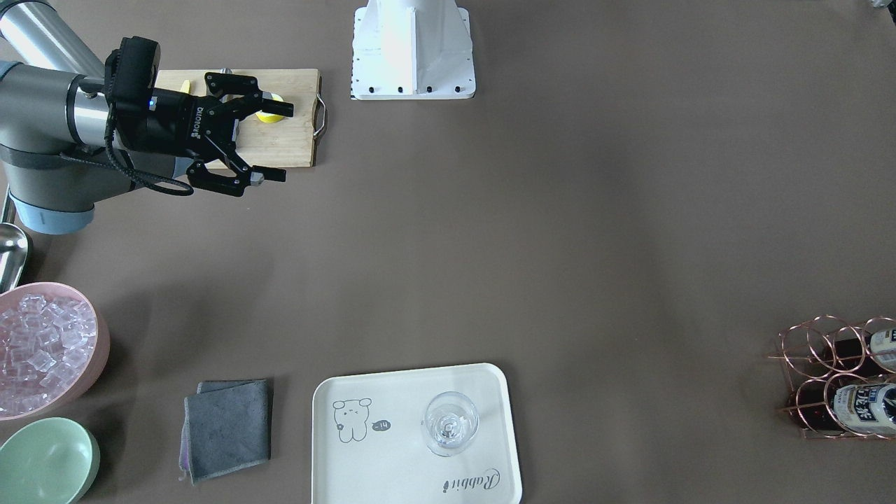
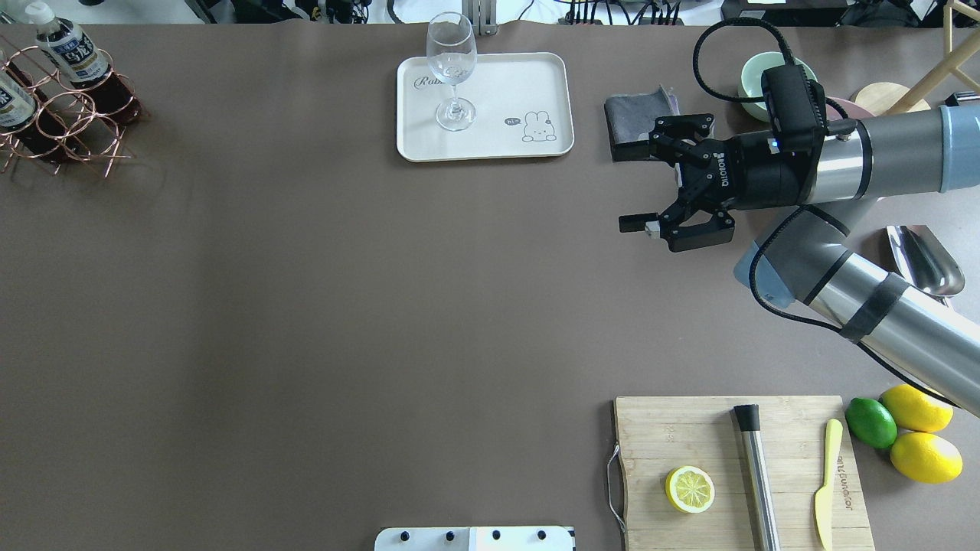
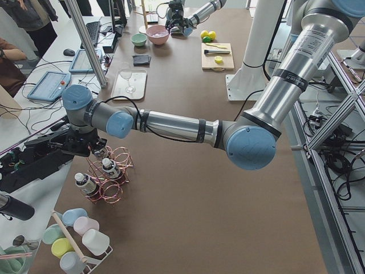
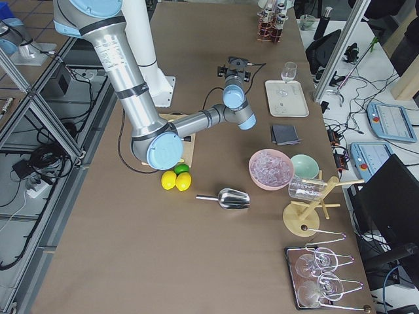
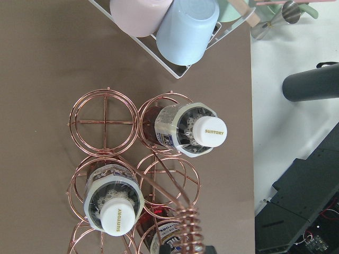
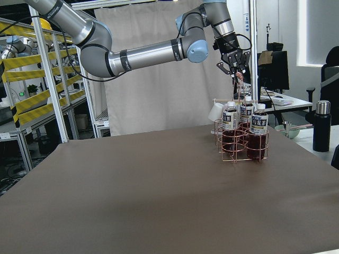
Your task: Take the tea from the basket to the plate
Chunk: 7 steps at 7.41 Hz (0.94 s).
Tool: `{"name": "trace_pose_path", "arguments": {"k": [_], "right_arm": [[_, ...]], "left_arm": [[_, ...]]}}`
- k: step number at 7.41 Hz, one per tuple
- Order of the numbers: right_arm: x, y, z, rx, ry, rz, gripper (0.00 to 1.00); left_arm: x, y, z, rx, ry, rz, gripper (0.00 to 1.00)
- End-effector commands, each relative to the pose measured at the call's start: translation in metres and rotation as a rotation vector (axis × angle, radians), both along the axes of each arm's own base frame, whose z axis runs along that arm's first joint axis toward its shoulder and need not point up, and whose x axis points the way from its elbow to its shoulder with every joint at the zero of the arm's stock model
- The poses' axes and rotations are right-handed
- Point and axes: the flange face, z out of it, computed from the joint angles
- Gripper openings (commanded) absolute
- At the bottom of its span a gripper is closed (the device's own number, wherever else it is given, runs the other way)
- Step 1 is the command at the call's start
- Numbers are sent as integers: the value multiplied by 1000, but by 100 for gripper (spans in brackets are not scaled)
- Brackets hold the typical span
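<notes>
Coiled handle of the rose-gold copper wire six-ring basket sits closest in the left wrist view. Under it are three small clear plastic tea bottles, dark reddish-brown with white caps, upright in their rings; none is lifted. Left end effector is at the handle, too small to tell if its fingers are apart or together. Farther along the counter, the right end effector is spread wide and empty. Cream-white rectangular plate holds only a clear stemmed glass. Carry and placing remain.
</notes>
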Motion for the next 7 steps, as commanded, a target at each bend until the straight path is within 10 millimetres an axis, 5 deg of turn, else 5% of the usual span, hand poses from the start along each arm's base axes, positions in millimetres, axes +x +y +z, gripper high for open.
{"name": "trace_pose_path", "arguments": {"k": [1, 2, 3, 5, 7], "right_arm": [[-6, 8, 2, 33, 4, 0, 100], [-5, 8, 3, 32, 6, 0, 100], [-7, 7, 4, 28, 6, 4, 100], [-6, 7, 8, 19, 13, 3, 100], [-3, 9, 15, 17, 18, 2, 100]], "left_arm": [[-9, 7, -33, 31, 6, -24, 0], [-24, 18, -63, 55, 10, -47, 0], [-36, 55, -99, 62, 4, -67, 0], [-35, 111, -186, 83, 4, -72, 0], [-10, 131, -239, 32, 34, -90, 0]]}}
